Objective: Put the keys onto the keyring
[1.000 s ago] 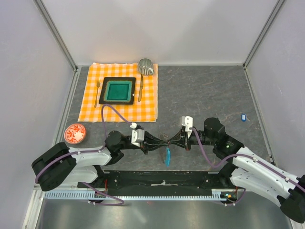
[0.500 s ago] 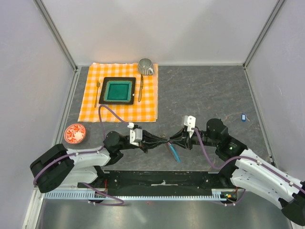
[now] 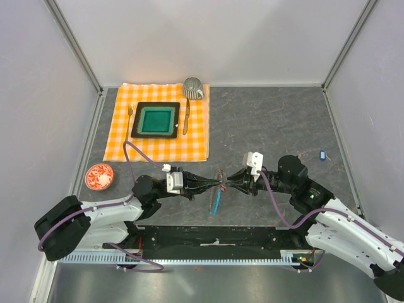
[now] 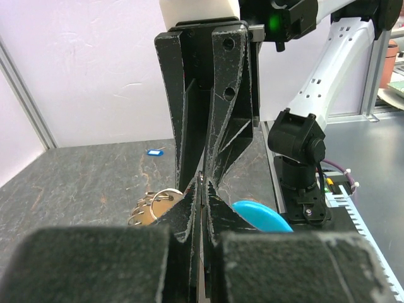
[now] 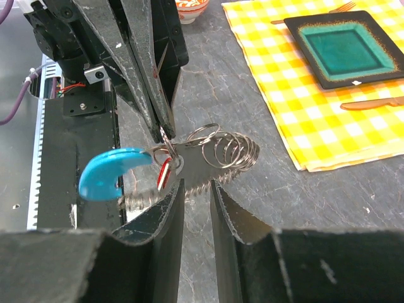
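Both arms reached out level, forearms turned inward, grippers nearly tip to tip. The left gripper (image 4: 201,183) was clamped shut on the keyring (image 5: 230,151), with the red key (image 5: 164,172) dangling just beside its fingertips. The right gripper (image 5: 197,184) stood slightly parted and empty, just short of the coil. The blue key (image 3: 322,154) lay well to its right.

The stone-look bench (image 3: 271,120) is dark grey with pale veining. The square fabric cloth (image 3: 120,139) is checked orange and white, and the square ceramic plate (image 3: 156,119) is teal with a near-black rim. The small round bowl (image 3: 99,177) is red with white patterning. The thin wire-coil keyring (image 5: 230,151) is silvery, its curved plastic strip (image 5: 110,172) light blue. The tiny red-tagged key (image 5: 164,172) is bright red, the tiny blue-tagged key (image 3: 322,154) dark blue. The left hand (image 4: 202,189) and right hand (image 5: 197,184) are matt black.
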Robot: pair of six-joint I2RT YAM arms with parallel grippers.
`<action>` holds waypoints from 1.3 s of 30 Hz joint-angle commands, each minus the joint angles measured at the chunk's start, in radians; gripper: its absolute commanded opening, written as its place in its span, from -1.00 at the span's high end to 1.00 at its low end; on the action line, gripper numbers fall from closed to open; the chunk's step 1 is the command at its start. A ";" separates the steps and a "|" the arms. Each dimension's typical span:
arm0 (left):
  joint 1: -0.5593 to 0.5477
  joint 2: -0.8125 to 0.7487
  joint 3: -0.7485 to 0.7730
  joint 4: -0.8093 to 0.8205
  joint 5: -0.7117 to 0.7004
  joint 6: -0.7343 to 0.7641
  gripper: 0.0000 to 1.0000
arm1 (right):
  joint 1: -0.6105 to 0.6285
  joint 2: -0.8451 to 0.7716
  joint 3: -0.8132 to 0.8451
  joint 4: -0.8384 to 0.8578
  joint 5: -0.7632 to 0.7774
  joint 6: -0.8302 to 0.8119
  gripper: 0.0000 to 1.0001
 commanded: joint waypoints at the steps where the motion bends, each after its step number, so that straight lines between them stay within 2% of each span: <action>1: 0.001 0.018 0.032 0.122 -0.006 0.028 0.96 | 0.006 -0.007 0.049 0.033 -0.016 -0.030 0.39; 15: 0.001 0.077 0.040 0.200 0.005 -0.009 0.96 | 0.006 0.031 0.049 0.055 -0.123 -0.026 0.44; 18: 0.001 0.081 0.038 0.217 0.008 -0.017 0.97 | 0.006 0.038 0.046 0.061 -0.122 -0.026 0.54; 21: 0.001 0.077 0.032 0.231 0.007 -0.021 0.96 | 0.004 0.042 0.043 0.059 -0.111 -0.024 0.72; 24: 0.001 0.070 0.028 0.219 -0.002 -0.017 0.96 | 0.006 0.041 0.044 0.049 -0.080 -0.022 1.00; 27: 0.002 0.062 0.020 0.179 -0.025 0.003 0.96 | 0.006 0.047 0.089 -0.028 -0.037 -0.048 1.00; 28: 0.002 0.048 0.020 0.118 -0.030 0.015 0.92 | 0.006 0.051 0.109 -0.057 -0.019 -0.059 1.00; 31: 0.004 0.006 0.025 -0.049 -0.050 0.054 0.67 | 0.004 0.096 0.199 -0.206 0.045 -0.117 1.00; 32: 0.004 -0.004 0.025 -0.079 -0.050 0.098 0.52 | 0.007 0.113 0.252 -0.289 0.062 -0.133 1.00; 35: 0.004 -0.057 0.032 -0.222 -0.064 0.152 0.29 | 0.009 0.203 0.367 -0.455 0.145 -0.182 1.00; 39: 0.007 -0.117 0.043 -0.379 -0.107 0.210 0.11 | 0.047 0.343 0.506 -0.634 0.173 -0.262 1.00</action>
